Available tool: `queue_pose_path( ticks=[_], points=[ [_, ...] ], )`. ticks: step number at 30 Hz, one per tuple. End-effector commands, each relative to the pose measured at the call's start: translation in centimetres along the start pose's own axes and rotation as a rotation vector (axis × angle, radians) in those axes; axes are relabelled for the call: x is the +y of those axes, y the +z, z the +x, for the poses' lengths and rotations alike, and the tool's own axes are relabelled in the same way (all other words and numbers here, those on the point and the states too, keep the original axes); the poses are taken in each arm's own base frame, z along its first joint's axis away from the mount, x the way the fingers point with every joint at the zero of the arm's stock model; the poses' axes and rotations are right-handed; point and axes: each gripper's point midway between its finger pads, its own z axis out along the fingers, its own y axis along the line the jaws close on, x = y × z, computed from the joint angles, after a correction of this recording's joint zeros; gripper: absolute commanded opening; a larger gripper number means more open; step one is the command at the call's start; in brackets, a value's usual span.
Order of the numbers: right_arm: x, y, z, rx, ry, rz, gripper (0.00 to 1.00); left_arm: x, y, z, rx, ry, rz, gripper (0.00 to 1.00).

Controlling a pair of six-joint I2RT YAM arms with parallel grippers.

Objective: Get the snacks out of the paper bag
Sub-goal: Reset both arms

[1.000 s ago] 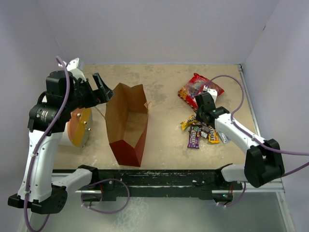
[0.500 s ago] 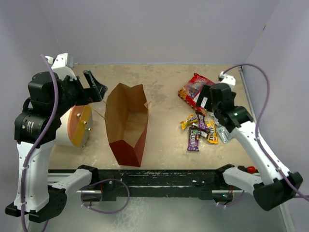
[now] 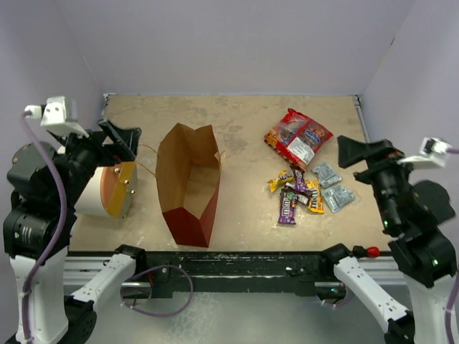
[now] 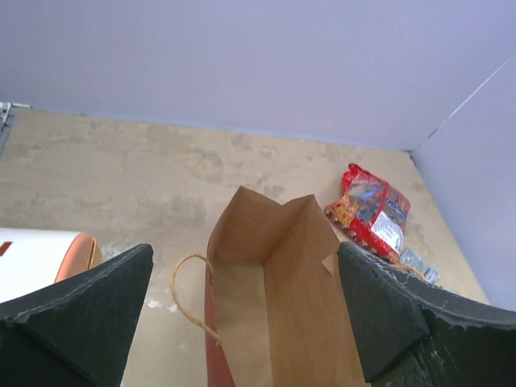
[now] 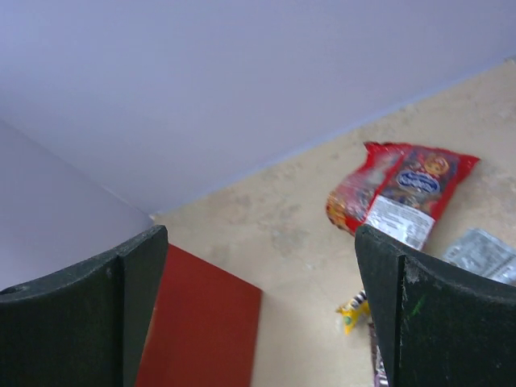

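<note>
The paper bag (image 3: 188, 183) stands open at the table's middle, red outside, brown inside; in the left wrist view its interior (image 4: 282, 306) shows no snack. The snacks lie to its right: one red snack bag (image 3: 297, 140), several small candy packs (image 3: 295, 193) and two silver packets (image 3: 332, 186). My left gripper (image 3: 122, 140) hangs open, raised left of the bag, with its fingers (image 4: 81, 314) wide apart. My right gripper (image 3: 351, 152) is open too, raised right of the snacks, holding nothing. The right wrist view shows the bag's red side (image 5: 201, 322) and the red snack bag (image 5: 403, 189).
A white-and-orange cylinder (image 3: 107, 190) lies on its side left of the bag, under my left arm. Grey walls close the table at the back and on both sides. The bag's string handle (image 4: 189, 294) loops out to its left.
My right gripper opened over the snack pile, then rose and drew back to the right; another silver packet now lies there. My left arm pulled back left and up, away from the bag.
</note>
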Motion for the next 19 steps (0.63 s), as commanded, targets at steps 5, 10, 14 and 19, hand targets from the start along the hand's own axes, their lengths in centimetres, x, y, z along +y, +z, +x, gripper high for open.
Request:
queue_pose_path(
  ticks=[5,10,14,19],
  points=[
    [1.5,-4.0,-5.6,-0.18,0.119,-0.096,1.0,0.1,-3.2,-4.1,-0.289,-0.091,0.013,0.99],
    [0.6,-4.4,-7.2,-0.202,0.062,-0.015,1.0,0.1,-3.4,-4.4,-0.301,-0.113,0.012,0.99],
    [-0.1,-4.4,-7.4,-0.206,0.035,0.02,1.0,-0.1,-3.0,-3.9,-0.278,-0.119,0.017,0.99],
    [-0.7,-3.8,-6.6,-0.182,0.013,0.056,1.0,0.0,-2.9,-3.4,-0.259,-0.129,0.016,0.99]
  ],
)
